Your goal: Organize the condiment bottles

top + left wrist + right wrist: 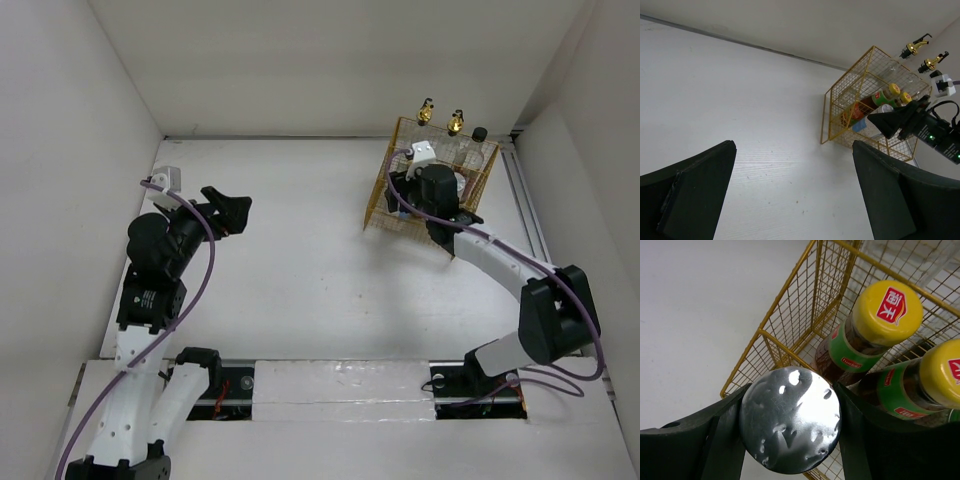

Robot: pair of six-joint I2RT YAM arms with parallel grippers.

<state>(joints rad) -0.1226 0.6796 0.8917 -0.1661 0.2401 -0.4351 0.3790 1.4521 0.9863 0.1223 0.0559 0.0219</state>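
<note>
My right gripper is shut on a short silver-lidded jar, one finger on each side of the lid, at the near corner of the yellow wire basket. I cannot tell whether the jar rests on the basket floor. Two red-sauce bottles with yellow-orange caps stand in the basket right beside it. Two glass cruets with gold spouts and a black-capped bottle fill the basket's far side. My left gripper hangs open over the bare table at the left, far from the basket.
The basket stands at the back right, close to the rear and right walls. White walls enclose the table on three sides. A small white block sits on my left wrist. My right arm reaches diagonally to the basket.
</note>
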